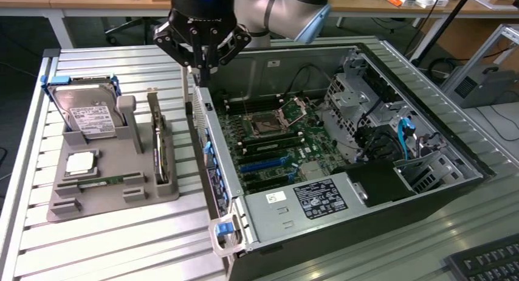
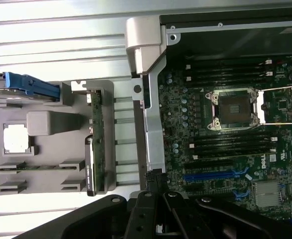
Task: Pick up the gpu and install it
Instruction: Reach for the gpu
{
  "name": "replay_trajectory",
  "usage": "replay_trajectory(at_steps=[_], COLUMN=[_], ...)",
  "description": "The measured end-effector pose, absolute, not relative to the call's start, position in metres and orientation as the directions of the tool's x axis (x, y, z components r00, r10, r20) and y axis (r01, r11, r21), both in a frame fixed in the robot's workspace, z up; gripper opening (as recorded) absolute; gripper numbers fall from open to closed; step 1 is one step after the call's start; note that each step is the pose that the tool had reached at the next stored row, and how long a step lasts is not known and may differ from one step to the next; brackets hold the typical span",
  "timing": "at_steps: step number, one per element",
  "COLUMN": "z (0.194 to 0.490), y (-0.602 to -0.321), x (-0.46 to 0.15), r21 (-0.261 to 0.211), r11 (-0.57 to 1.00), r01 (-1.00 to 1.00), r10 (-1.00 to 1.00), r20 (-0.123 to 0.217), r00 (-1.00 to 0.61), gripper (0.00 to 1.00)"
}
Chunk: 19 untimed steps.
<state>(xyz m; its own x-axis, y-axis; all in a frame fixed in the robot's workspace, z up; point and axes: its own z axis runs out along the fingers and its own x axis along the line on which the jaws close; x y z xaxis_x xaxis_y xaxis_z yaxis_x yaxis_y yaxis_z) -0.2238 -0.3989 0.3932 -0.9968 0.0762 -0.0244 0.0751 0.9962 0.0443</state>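
Note:
The gpu stands on edge in a slot of the grey holder, silver bracket end toward the back. The wrist view shows it as a thin green-edged card with a black face. My gripper hangs shut with nothing between its fingers, above the left wall of the open computer case, a little toward the exterior view's right of the gpu and well above it. In the wrist view the gripper points down over the case's metal edge. The motherboard lies exposed with blue card slots.
The holder also carries a silver hard drive in a blue caddy, a processor chip and a slim green RAM stick. Drive cages and cables crowd the case's far side. A keyboard sits at the front right.

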Motion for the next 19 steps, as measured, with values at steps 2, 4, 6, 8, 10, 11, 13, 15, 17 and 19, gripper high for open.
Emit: replay_trajectory(at_steps=[2, 4, 6, 8, 10, 11, 13, 15, 17, 19], z=[0.3932, 0.3932, 0.3932, 0.3932, 0.3932, 0.3932, 0.3932, 0.3932, 0.3932, 0.3932], y=[-0.3989, -0.3989, -0.3989, -0.3989, -0.3989, -0.3989, -0.3989, -0.3989, -0.3989, -0.3989], x=[-0.2245, -0.225, -0.2255, -0.2261, -0.2267, -0.2271, -0.2277, -0.2285, -0.2289, -0.2294], r21=[0.044, 0.044, 0.044, 0.044, 0.044, 0.044, 0.044, 0.044, 0.044, 0.044], r11=[0.996, 0.996, 0.996, 0.996, 0.996, 0.996, 0.996, 0.996, 0.996, 0.996], r01=[0.075, 0.075, 0.075, 0.075, 0.075, 0.075, 0.075, 0.075, 0.075, 0.075], r10=[0.076, 0.076, 0.076, 0.076, 0.076, 0.076, 0.076, 0.076, 0.076, 0.076], r20=[-0.024, -0.024, -0.024, -0.024, -0.024, -0.024, -0.024, -0.024, -0.024, -0.024], r00=[-0.997, -0.997, -0.997, -0.997, -0.997, -0.997, -0.997, -0.997, -0.997, -0.997], gripper=[0.1, 0.1, 0.1, 0.1, 0.1, 0.1, 0.1, 0.1, 0.1, 0.1])
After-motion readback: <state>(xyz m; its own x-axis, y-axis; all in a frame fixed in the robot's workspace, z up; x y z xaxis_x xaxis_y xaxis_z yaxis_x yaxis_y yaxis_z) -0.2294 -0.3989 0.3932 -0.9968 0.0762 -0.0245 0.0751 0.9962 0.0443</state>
